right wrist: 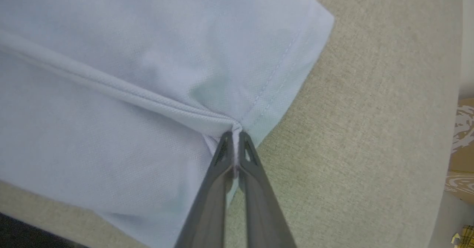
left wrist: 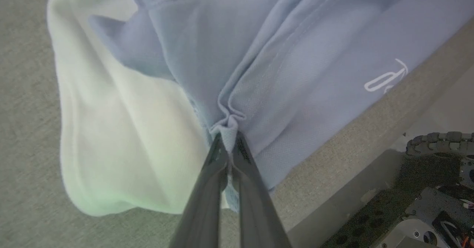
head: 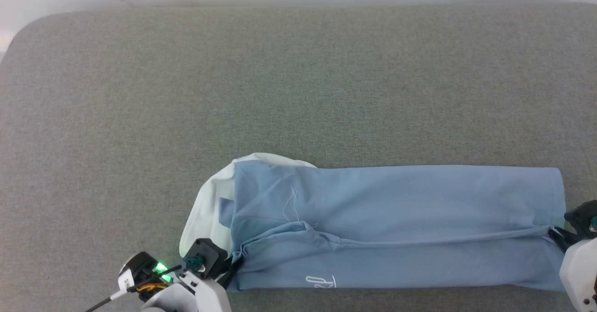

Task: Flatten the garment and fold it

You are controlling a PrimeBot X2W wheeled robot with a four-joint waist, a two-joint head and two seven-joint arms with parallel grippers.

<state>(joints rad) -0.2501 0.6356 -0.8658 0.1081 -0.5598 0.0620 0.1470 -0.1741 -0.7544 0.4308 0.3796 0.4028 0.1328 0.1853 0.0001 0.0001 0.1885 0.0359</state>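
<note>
Dark fingers [left wrist: 207, 188] of the left end effector [left wrist: 229, 138] rise from the bottom of the left wrist view, pressed together on a bunched fold of the garment [left wrist: 296, 55]. The pinch sits where the light blue knit meets the white collar [left wrist: 122, 129]. The collar bulges out in a soft, rounded lobe onto the grey tabletop [left wrist: 26, 129]. A small white outline logo [left wrist: 385, 79] shows on the blue cloth close to the tabletop's near edge.

In the right wrist view, the 2 fingers [right wrist: 255, 188] of the right end effector [right wrist: 234, 135] are likewise closed. They nip a corner of the garment [right wrist: 111, 55] where a raised fold line meets the stitched hem. The tabletop [right wrist: 351, 148] lies bare beside that hem.

From the head view, the garment [head: 396, 209] lies as a long, narrow band across the near part of the tabletop [head: 280, 69], close to its front edge. The collar [head: 205, 209] is at the robot's left and the hem at its right. A fold ridge runs along the band from the left end effector [head: 237, 260] to the right end effector [head: 557, 234]. The logo [head: 322, 281] sits on the nearest strip of cloth. A green light [head: 161, 268] glows on the left wrist.
</note>
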